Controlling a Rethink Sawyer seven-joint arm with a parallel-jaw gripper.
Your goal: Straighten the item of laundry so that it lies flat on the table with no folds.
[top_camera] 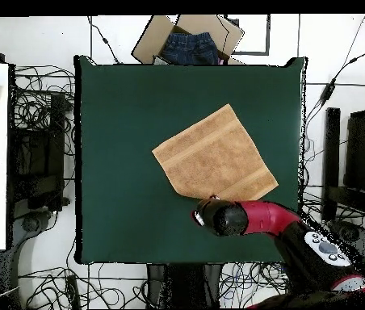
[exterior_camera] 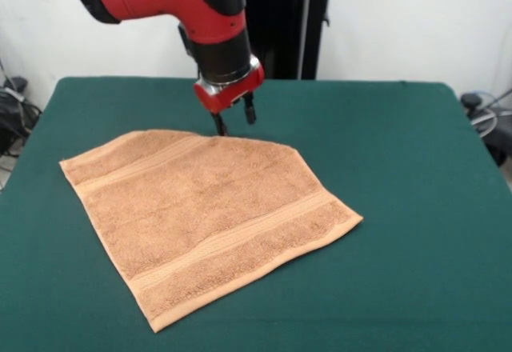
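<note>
The towel (exterior_camera: pixel 210 218) lies spread on the green table (exterior_camera: pixel 400 168), left of centre in the front view and turned at an angle to the table's edges — its corners point toward the left, the bottom and the right of the frame. Its two woven stripes run from lower left up to the right: one close to the upper-left edge, one close to the lower-right edge. The upper right corner looks cut off at a slant, as if tucked or folded under; the rest lies flat. From overhead the towel (top_camera: pixel 216 155) sits right of the table's (top_camera: pixel 121 161) centre as a tilted square, with one corner toward the top of the frame.

The gripper (exterior_camera: pixel 236 119) hangs just above the towel's upper edge in the front view, near that slanted corner. Its two dark fingers (exterior_camera: pixel 250 112) stand apart with nothing between them.

At the top of the overhead frame, beyond the table's edge, an open cardboard box (top_camera: pixel 148 44) holds a dark blue denim garment (top_camera: pixel 190 48).
</note>
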